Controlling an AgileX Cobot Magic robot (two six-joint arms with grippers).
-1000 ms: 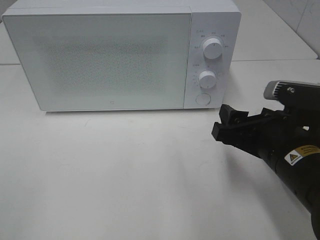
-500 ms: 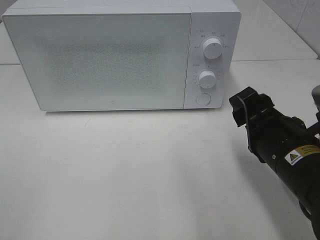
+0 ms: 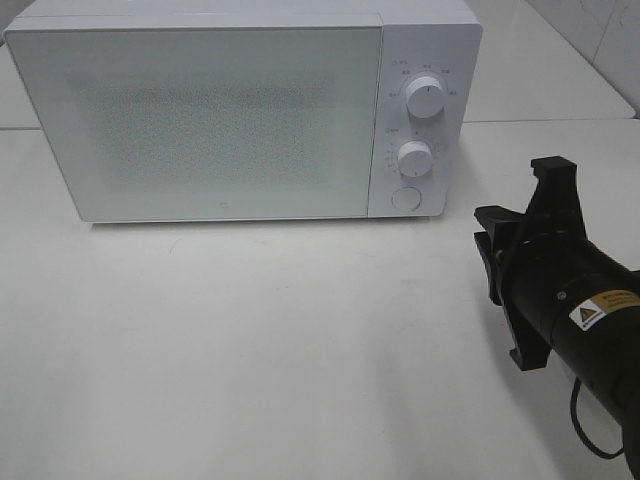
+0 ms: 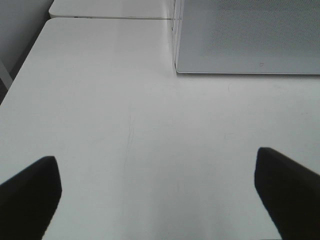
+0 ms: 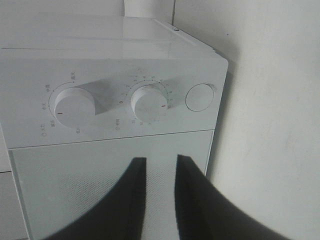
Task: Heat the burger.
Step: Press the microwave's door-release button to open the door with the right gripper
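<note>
White table (image 3: 250, 340) in front of a tiled wall, seen from above, with a white microwave (image 3: 200, 120) standing at its far side. The door is closed and its panel is frosted, so the inside cannot be seen. To the right of the door, the control strip carries an upper dial (image 3: 426, 97), a lower dial (image 3: 414, 157) and a round button (image 3: 405, 198) beneath them.

The right arm (image 3: 570, 300) hangs over the table, near the microwave's front right corner and apart from it. In the right wrist view, the right gripper (image 5: 159, 161) faces the control strip. Its two dark fingers (image 5: 192, 200) are drawn almost together, with a narrow slit between them and nothing in it.

In the left wrist view, the left gripper (image 4: 155, 160) hangs over bare table near the door's lower corner. Its fingers (image 4: 30, 195) are spread wide at either edge of the view and hold nothing.

The burger shows in none of the three views, so its place cannot be told.
</note>
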